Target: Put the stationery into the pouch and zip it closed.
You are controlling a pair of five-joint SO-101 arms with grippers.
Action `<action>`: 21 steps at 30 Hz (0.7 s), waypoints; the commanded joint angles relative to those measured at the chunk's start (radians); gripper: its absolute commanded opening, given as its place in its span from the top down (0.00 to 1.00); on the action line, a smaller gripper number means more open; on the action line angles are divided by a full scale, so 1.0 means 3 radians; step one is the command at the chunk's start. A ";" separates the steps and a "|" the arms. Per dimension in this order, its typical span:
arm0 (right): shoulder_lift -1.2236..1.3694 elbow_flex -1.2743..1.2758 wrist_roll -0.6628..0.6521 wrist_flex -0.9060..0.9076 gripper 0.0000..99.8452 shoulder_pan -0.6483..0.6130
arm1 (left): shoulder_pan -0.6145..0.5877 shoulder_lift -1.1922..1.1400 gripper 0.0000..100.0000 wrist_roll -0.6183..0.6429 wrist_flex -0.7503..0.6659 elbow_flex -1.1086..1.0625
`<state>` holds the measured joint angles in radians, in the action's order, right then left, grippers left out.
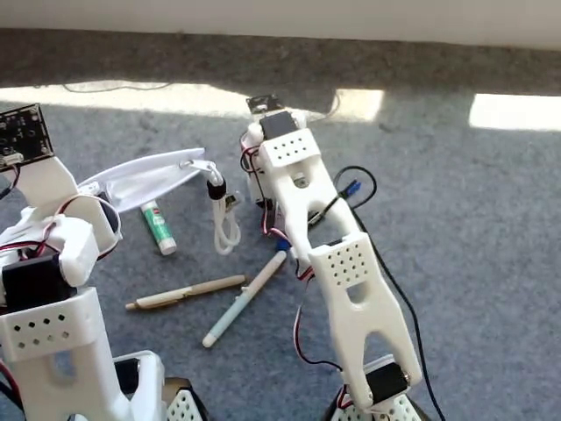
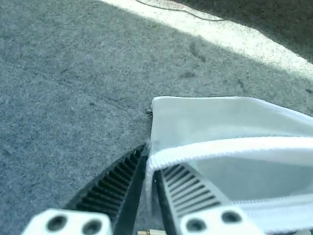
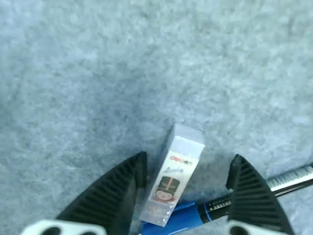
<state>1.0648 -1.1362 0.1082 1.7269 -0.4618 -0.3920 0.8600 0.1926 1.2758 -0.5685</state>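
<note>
The step in hand looks like the first pick-up, since none of the stationery appears to be in the pouch [image 2: 230, 122] yet. The pouch lies toward the left side of the grey carpeted surface [image 1: 456, 228], and the left gripper [image 2: 150, 152] is clamped on its ribbed edge, holding that edge up. The right gripper [image 3: 190, 159] is down with its jaws spread either side of the eraser [image 3: 172, 178], not touching it. A blue-capped pen [image 3: 178, 220] lies against the eraser's near end. The next move probably calls for just a squeeze on the eraser's long sides, without catching the pen. The glue stick [image 1: 159, 228] and two pens [image 1: 186, 292] wait near the surface's middle.
</note>
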 commanded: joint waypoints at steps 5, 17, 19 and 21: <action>-0.0043 -0.0136 -0.0051 -0.0033 0.96 -0.0023 | -0.0049 -0.0059 0.99 0.0046 -0.0046 -0.0018; -0.0432 -0.0115 -0.0194 0.0115 1.00 -0.0023 | -0.0049 -0.0059 0.99 0.0046 -0.0036 -0.0018; -0.0560 -0.0095 -0.0245 0.0120 0.99 -0.0023 | -0.0043 -0.0059 0.99 0.0046 -0.0041 -0.0018; -0.0698 0.0028 -0.0245 0.0125 0.99 -0.0023 | -0.0038 -0.0059 0.99 0.0046 -0.0041 -0.0018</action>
<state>0.9728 -1.1362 0.0529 1.7469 -0.4588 -0.3920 0.8600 0.1926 1.2758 -0.5685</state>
